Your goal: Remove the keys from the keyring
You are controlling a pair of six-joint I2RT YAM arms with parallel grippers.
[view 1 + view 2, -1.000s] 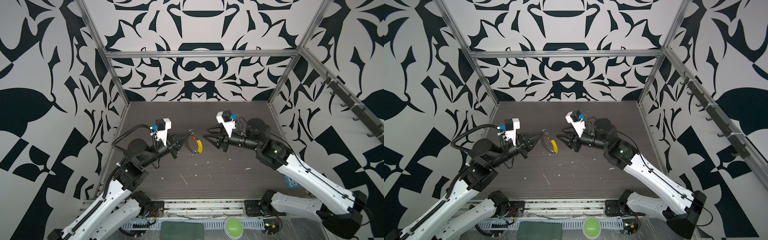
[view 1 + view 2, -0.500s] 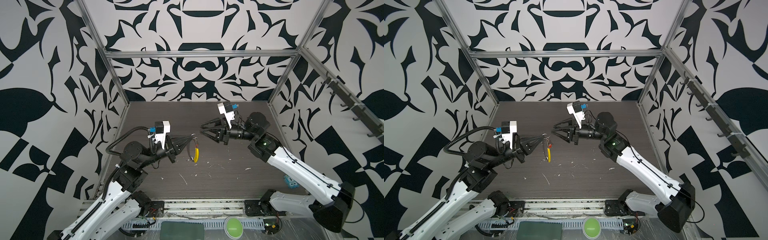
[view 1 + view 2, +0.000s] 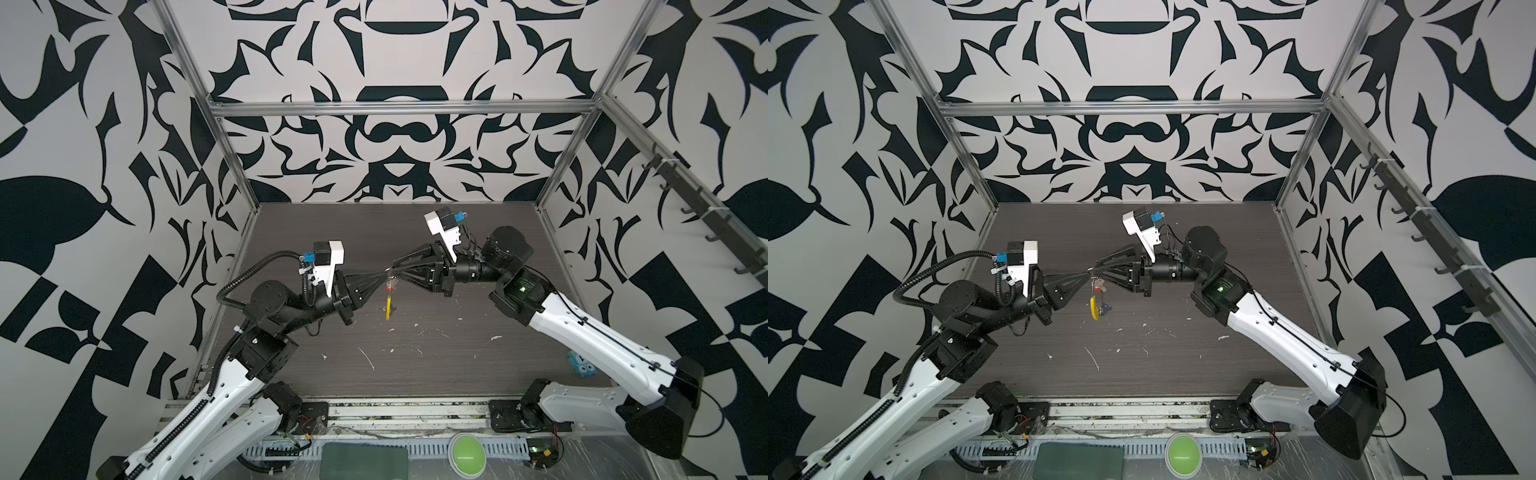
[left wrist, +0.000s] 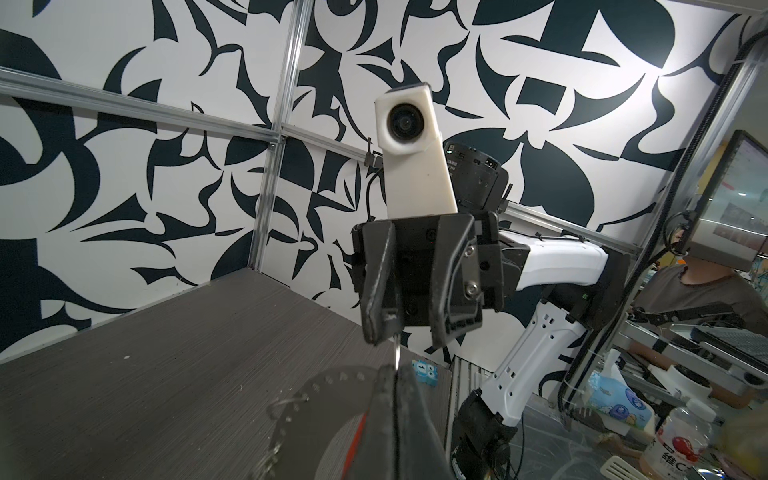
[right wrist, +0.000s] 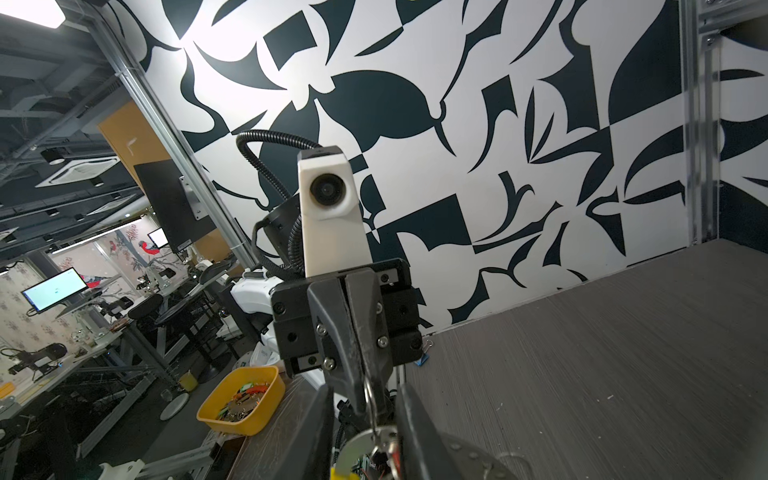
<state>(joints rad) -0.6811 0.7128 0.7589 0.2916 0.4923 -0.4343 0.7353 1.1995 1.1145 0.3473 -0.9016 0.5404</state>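
Note:
My left gripper (image 3: 383, 273) is shut on the top of the keyring (image 3: 1093, 300), which hangs above the table in both top views. The ring's yellow sleeve (image 3: 387, 309) points down. A red-headed key (image 3: 389, 284) hangs just under the grip, and a blue-headed key (image 3: 1106, 308) lies lower beside the sleeve. My right gripper (image 3: 394, 272) meets the left one tip to tip. In the right wrist view its jaws (image 5: 368, 419) stand apart around the ring's wire (image 5: 369, 395) and the hanging keys. In the left wrist view the left gripper (image 4: 395, 374) pinches the thin wire.
A light-blue block (image 3: 582, 365) lies near the table's right edge. White scraps (image 3: 368, 357) dot the dark table. A blue binder clip (image 5: 423, 357) sits by the left wall. A yellow bin (image 5: 241, 399) stands outside the cell. A green button (image 3: 467, 453) is on the front rail.
The right gripper has come in to the ring at the left gripper's tips and its jaws have narrowed. The left gripper has kept hold, and the ring now hangs straight down.

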